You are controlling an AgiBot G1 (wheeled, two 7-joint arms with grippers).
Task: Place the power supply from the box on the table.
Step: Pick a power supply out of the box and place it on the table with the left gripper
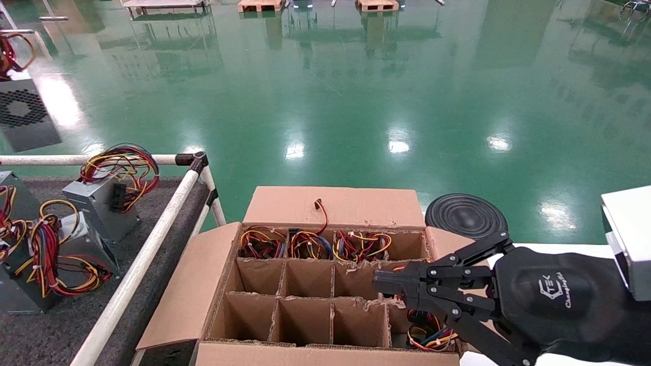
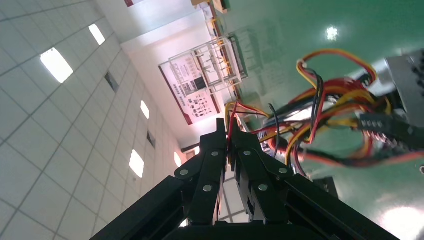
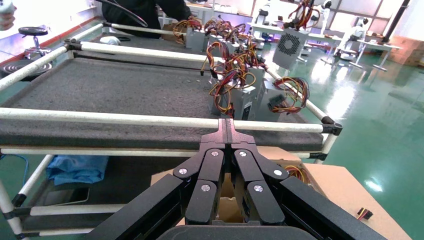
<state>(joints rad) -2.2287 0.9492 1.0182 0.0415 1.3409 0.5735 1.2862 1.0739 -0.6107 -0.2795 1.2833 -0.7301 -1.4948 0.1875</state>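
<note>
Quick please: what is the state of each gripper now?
Left gripper: closed on the power supply's wires.
Right gripper: closed, holding nothing, above the box.

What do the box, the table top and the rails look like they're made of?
Box: brown corrugated cardboard, matte; fluted, ragged divider edges show.
Table: dark grey felt-like or carpet-like covering, fuzzy and unreflective.
Rails: white tubes, probably coated metal or plastic, smooth with slight sheen, with black joints.
</note>
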